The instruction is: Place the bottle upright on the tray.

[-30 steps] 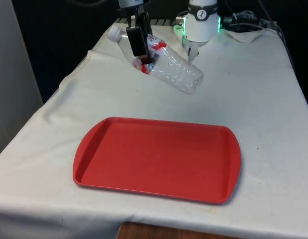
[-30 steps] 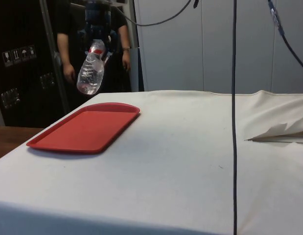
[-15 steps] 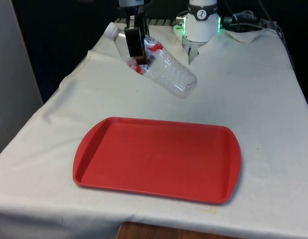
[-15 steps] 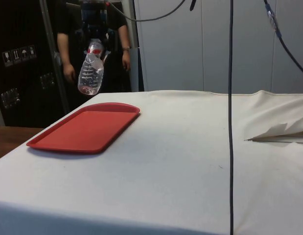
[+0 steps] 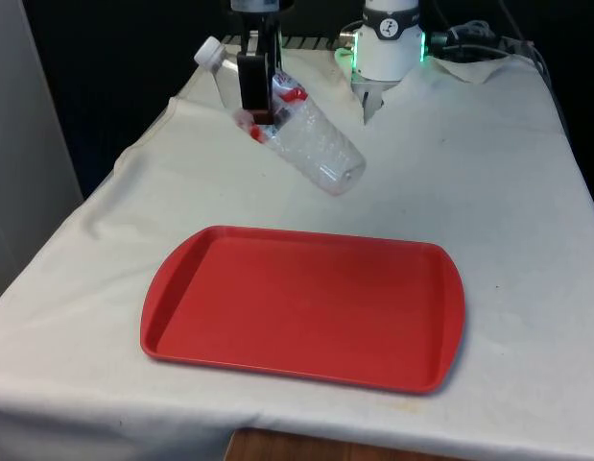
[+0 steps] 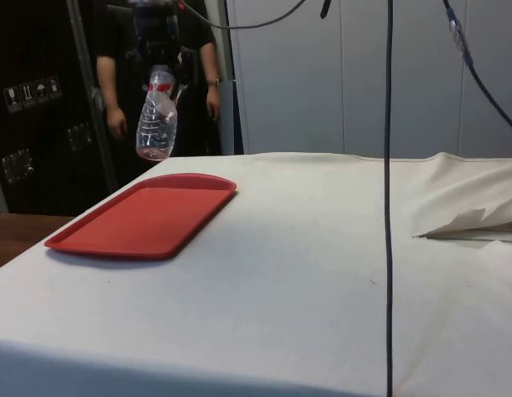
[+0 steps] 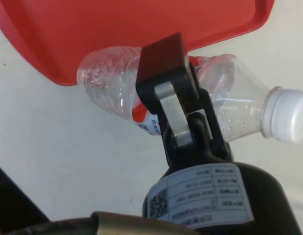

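Note:
A clear plastic bottle (image 5: pixel 306 144) with a white cap and a red label hangs in the air beyond the tray's far edge, tilted with its cap up towards the front view's left. My gripper (image 5: pixel 255 101) is shut on the bottle at its label. In the side view the bottle (image 6: pixel 156 124) hangs base down, above the tray's far end. In the wrist view one finger (image 7: pixel 163 83) crosses the bottle (image 7: pixel 107 81), whose cap (image 7: pixel 287 115) points sideways. The red tray (image 5: pixel 306 307) lies flat on the white cloth, nothing on it; the side view has the tray (image 6: pixel 144 217) at its left.
A person (image 6: pixel 115 74) in dark clothes stands behind the table in the side view. Folded white cloth (image 6: pixel 475 219) lies bunched at that view's right. Cables (image 6: pixel 388 165) hang down in front of the side camera.
The bottle has swung steeper, its base dropping and its cap lifting. It has drifted slightly towards the front view's left.

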